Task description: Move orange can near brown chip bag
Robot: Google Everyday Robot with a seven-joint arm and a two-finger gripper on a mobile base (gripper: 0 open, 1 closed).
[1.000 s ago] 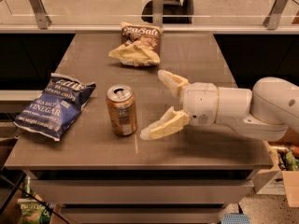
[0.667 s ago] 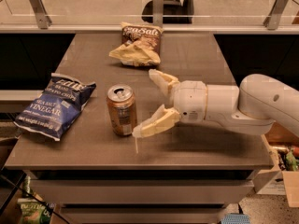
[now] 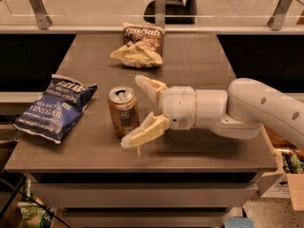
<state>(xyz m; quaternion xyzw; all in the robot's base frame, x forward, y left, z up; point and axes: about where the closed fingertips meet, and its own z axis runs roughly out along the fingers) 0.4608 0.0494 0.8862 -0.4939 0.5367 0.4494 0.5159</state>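
Note:
The orange can (image 3: pixel 122 110) stands upright near the front middle of the grey table (image 3: pixel 199 65), its silver top showing. The brown chip bag (image 3: pixel 140 45) with "Sea Salt" lettering lies at the back middle of the table, well behind the can. My gripper (image 3: pixel 134 110) reaches in from the right on a white arm. It is open, with one pale finger (image 3: pixel 151 88) behind the can's right side and the other finger (image 3: pixel 142 132) in front of it. The can sits partly between the fingers; I cannot tell if either touches it.
A blue "Vinegar" chip bag (image 3: pixel 53 107) lies at the table's left edge, partly overhanging. A glass railing with metal posts (image 3: pixel 160 4) runs behind the table. A cardboard box (image 3: pixel 287 175) stands on the floor at the right.
My gripper has moved left toward the can, so its open fingers now reach around the can's right side. The can and both bags have not moved.

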